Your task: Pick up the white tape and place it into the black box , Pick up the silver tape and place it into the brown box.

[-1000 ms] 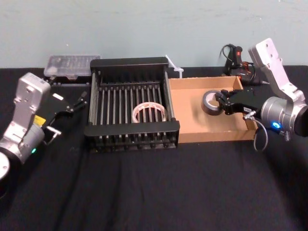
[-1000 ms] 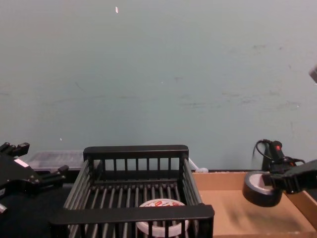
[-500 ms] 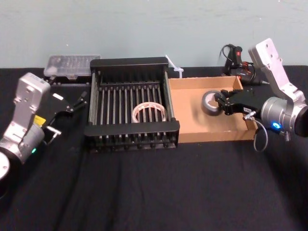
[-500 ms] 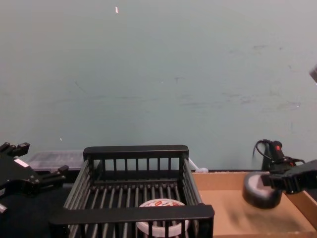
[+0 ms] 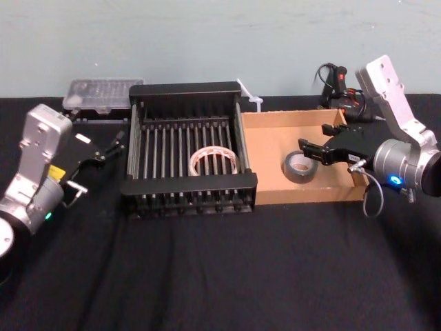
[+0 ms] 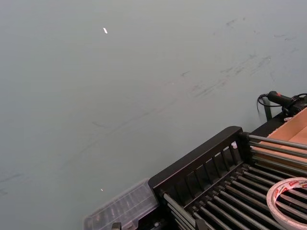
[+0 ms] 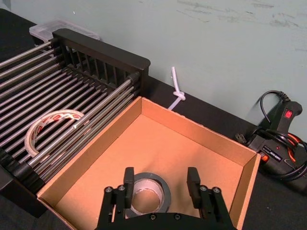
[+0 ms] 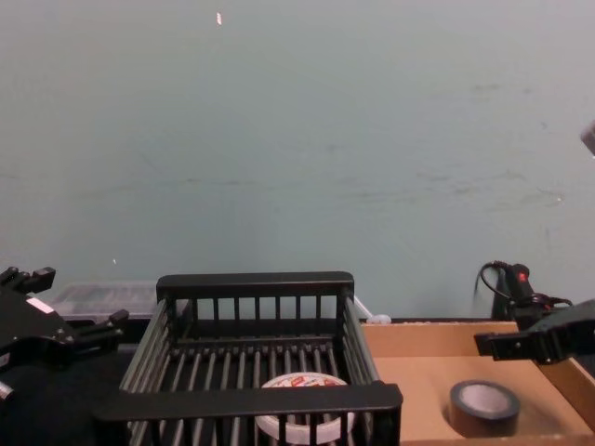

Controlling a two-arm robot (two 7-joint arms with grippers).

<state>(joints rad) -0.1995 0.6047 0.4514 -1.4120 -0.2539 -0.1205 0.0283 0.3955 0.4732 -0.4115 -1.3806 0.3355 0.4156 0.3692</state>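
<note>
Pinching the dark grey-silver tape roll (image 5: 298, 166) a second ago, the right gripper (image 7: 160, 173) now hangs spread above it, flat in the shallow brown cardboard tray (image 5: 265, 155); with the white printed tape roll (image 5: 214, 160) in the black slatted plastic basket (image 5: 186, 90), left gripper (image 5: 103, 146) parked spread alongside, both placements look done.

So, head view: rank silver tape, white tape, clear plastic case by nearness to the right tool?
1. silver tape, in the brown box just under the right tool.
2. white tape, in the black box.
3. clear plastic case, far left, at back.
</note>
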